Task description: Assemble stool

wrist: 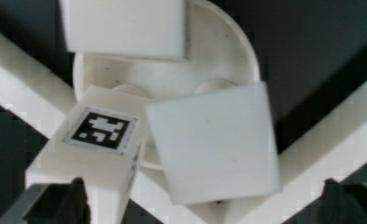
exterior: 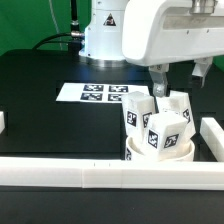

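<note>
The stool's round white seat (exterior: pixel 160 156) lies rim-up in the corner of the rails at the exterior view's right front. Three blocky white legs with tags (exterior: pixel 137 113) (exterior: pixel 178 108) (exterior: pixel 165 134) stand or lean on it, assembled upward. My gripper (exterior: pixel 172 88) hangs open just above them, its fingers to either side of the right rear leg and holding nothing. In the wrist view the legs (wrist: pixel 212 140) (wrist: pixel 127 30) and a tagged leg (wrist: pixel 95 140) fill the picture over the seat's rim (wrist: pixel 237 55). The dark fingertips (wrist: pixel 48 200) stand wide apart at the edge.
A long white rail (exterior: pixel 80 176) runs along the table's front and another (exterior: pixel 213 136) along the exterior view's right. They meet beside the seat. The marker board (exterior: pixel 100 94) lies behind the stool. The arm's base (exterior: pixel 100 35) stands at the back.
</note>
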Tool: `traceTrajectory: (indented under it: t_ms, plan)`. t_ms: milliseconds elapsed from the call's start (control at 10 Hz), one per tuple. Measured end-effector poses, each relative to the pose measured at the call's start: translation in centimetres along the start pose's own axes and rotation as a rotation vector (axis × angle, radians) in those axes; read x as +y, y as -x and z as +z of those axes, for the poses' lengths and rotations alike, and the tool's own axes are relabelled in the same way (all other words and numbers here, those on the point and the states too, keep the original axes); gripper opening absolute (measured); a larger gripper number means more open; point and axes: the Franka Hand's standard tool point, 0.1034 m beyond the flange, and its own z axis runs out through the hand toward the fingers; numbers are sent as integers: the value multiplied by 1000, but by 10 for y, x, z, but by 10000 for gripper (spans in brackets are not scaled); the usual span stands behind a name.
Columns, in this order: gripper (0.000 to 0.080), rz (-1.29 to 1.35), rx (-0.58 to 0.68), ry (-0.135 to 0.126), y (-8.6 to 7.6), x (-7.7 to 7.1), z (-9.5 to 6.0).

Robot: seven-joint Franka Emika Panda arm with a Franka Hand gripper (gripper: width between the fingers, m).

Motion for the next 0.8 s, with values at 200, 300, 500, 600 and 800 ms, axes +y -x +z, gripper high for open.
traceTrajectory:
  t_ms: [200, 300, 500, 600, 800]
  plan:
    - [648, -46, -6, 8, 2, 2, 0]
    - [648, -40, -7, 8, 1, 1, 1]
    - [648, -41, -8, -1, -3, -8, 7]
    - [648, -43, -11, -2, -4, -9, 10]
    - [648, -36, -18, -5, -3, -10, 15]
